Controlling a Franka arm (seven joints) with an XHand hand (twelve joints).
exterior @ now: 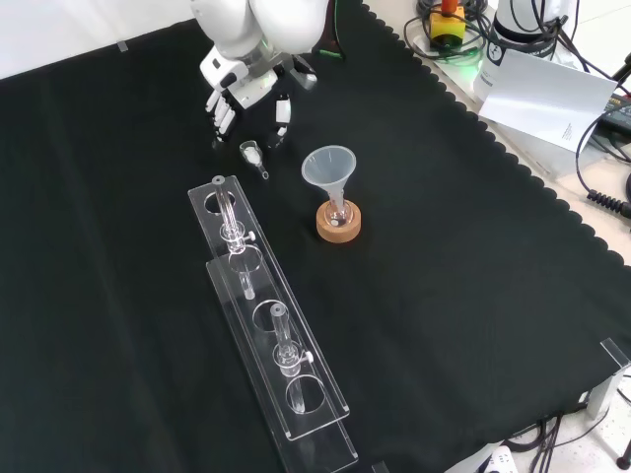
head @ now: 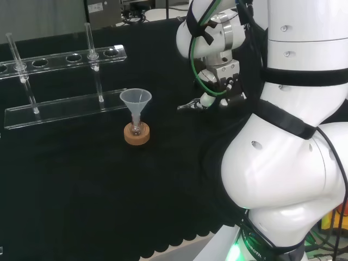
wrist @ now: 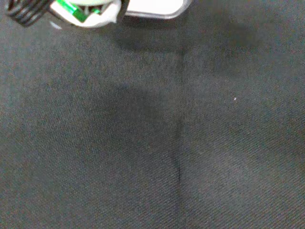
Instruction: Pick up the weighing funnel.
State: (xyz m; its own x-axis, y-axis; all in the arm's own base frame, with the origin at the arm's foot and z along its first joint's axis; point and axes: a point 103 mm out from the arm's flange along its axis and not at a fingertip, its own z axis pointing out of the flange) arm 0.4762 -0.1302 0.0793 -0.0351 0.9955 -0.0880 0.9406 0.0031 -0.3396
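Lying on cloth point(exterior: 444, 296), small clear weighing funnel point(exterior: 253, 155); robot hand point(exterior: 246, 94) near, fingers point(exterior: 223, 115) straight.

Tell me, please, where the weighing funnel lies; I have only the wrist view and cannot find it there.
Observer: In the front view, the weighing funnel lies on the cloth, just below the hand's fingertips.
Operator: Is the hand open?
Observer: Yes, its fingers are straight and hold nothing.
Operator: Is anything close by?
Observer: In the front view, the funnel stands on a cork ring to the weighing funnel's right, and a clear rack lies just below it.
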